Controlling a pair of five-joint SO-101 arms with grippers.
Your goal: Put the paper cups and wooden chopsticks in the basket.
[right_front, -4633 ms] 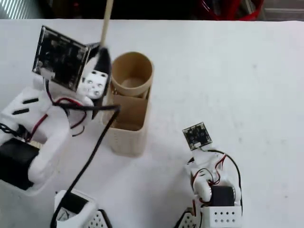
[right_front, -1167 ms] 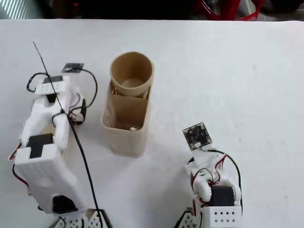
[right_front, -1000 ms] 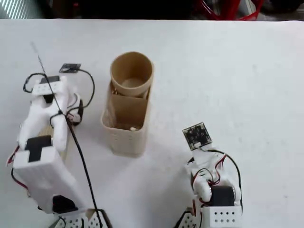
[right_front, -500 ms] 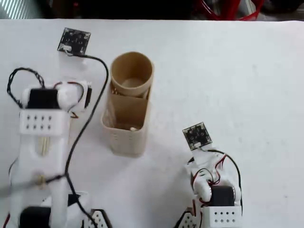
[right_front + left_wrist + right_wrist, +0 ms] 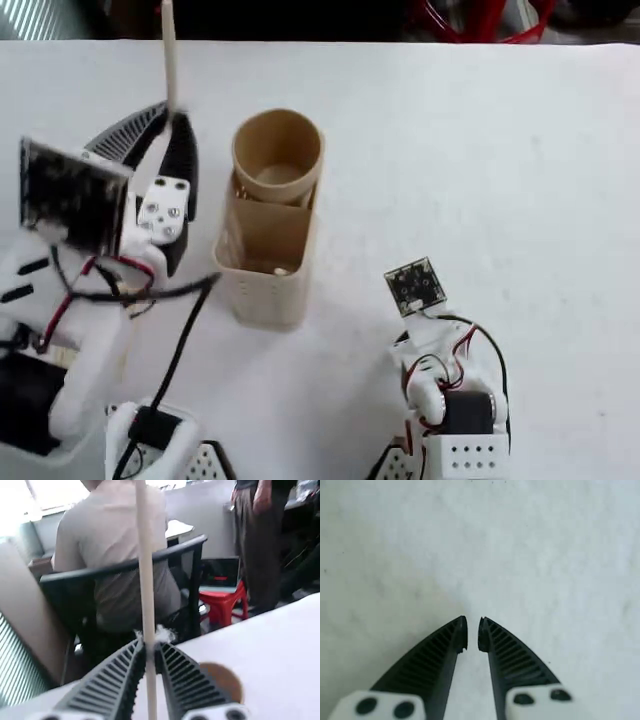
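We see the left gripper with its two black ribbed fingers pinched tight on a wooden chopstick, which stands upright between them. Just past the fingertips lies the white table, and on it the brown paper cup peeks out beside one finger. Beyond the table's far edge we make out a black chair and a red stool.

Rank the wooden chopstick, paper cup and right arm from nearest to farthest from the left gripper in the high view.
1. wooden chopstick: clamped in the left gripper.
2. paper cup: beside the gripper, at the basket's far end.
3. right arm: across the table, by the near edge.
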